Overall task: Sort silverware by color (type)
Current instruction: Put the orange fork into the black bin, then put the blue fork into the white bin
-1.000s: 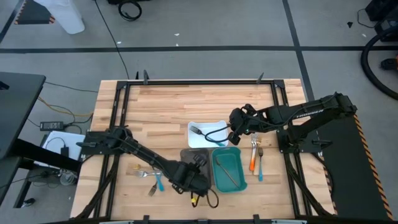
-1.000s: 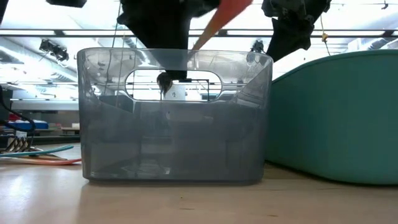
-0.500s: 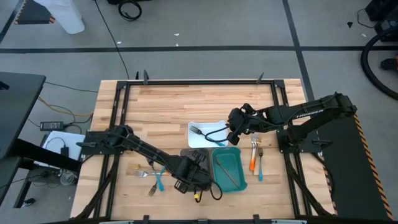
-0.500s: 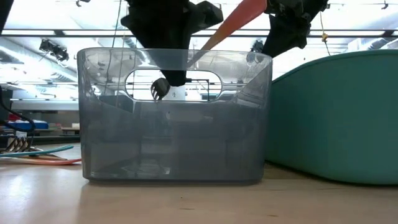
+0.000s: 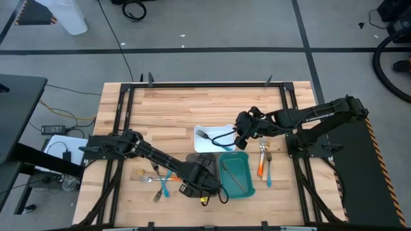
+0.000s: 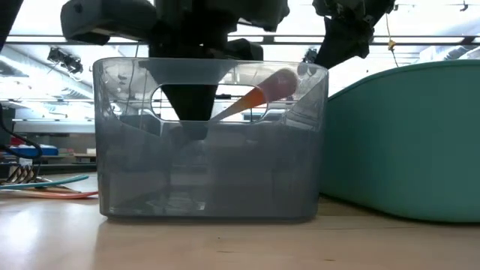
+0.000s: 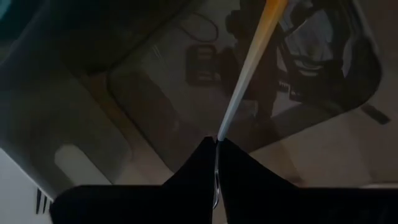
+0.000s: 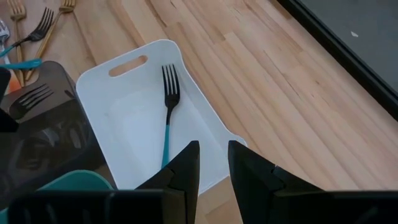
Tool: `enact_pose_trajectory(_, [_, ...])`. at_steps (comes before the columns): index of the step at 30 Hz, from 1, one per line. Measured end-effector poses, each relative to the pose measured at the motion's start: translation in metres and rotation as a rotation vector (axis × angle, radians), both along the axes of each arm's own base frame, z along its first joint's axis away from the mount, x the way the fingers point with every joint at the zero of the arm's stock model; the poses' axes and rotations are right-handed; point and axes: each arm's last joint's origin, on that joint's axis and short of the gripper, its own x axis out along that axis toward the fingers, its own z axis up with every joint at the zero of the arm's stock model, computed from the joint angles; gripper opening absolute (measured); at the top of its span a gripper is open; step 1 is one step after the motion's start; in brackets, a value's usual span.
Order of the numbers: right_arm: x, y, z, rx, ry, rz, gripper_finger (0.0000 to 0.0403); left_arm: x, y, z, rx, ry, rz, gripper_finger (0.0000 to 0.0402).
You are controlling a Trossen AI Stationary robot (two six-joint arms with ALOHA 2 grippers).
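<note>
Orange-handled fork [image 6: 259, 96] going into grey tray [image 6: 210, 187].
Left gripper [image 7: 216, 144] pinches it; next, release. Right gripper [image 8: 213, 163], fingers parted, waits over white tray [image 8: 205, 124].

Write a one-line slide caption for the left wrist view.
Left gripper shut on an orange-handled utensil, lowering it into the grey tray.

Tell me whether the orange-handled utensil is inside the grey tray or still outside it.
Partly in. The orange-handled utensil slants down into the grey tray, gripped by the left pincer; its handle end reaches the rim.
</note>
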Motion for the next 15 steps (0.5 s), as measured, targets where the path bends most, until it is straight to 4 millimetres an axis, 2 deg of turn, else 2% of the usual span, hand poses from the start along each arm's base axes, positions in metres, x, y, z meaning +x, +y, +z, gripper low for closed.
enact_pose_trajectory(4, [0.0,-0.0001,0.0,-0.001,0.0,0.001,0.0095,0.0006,-0.0003,0.0,-0.003,-0.006,-0.002,0.003])
enact_pose_trajectory(12, [0.0,0.0,0.0,-0.001,0.0,0.001,0.0095,0.0,-0.0008,-0.0002,-0.024,0.009,-0.01,0.0091])
enact_pose_trajectory(15, [0.0,0.0,0.0,-0.001,0.0,0.001,0.0095,-0.0024,-0.0002,0.0004,-0.007,0.024,-0.002,0.0099])
